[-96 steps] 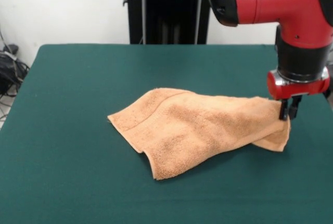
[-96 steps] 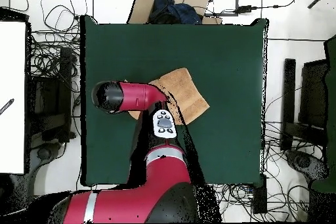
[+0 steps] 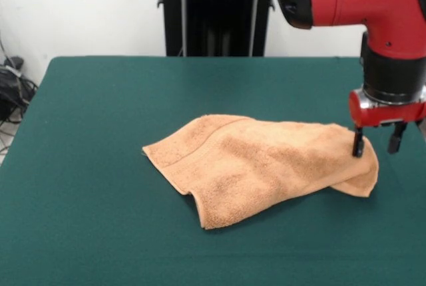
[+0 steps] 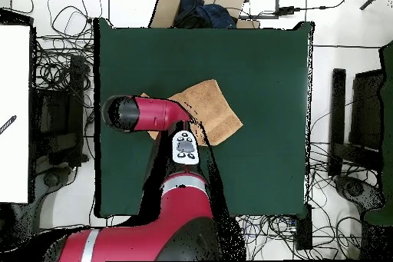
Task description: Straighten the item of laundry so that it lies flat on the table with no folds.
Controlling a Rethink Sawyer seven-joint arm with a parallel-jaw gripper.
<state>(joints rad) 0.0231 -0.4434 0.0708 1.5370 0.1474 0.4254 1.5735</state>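
Note:
The peach-orange towel [image 3: 266, 163] lies folded over itself in the middle of the dark green table [image 3: 100, 133], with a woven band near its left edge and a rounded fold at its right end. It also shows in the overhead view [image 4: 211, 109], partly under the arm. My gripper [image 3: 377, 145] is open at the towel's right end. One finger [image 3: 358, 145] stands against the cloth and the other [image 3: 395, 141] hangs just beyond the towel's edge. It holds nothing. In the overhead view the red arm [image 4: 150, 113] hides the gripper.
The black pedestal [image 3: 213, 10] stands at the table's far edge. Cables and dark equipment [image 4: 57, 105] lie on the floor around the table. A cardboard box with dark cloth-like contents [image 4: 201, 5] sits beyond the table's near edge.
The gripper has opened and let go of the towel's right corner. The towel's right end has settled a little to the right and the whole cloth has shifted slightly.

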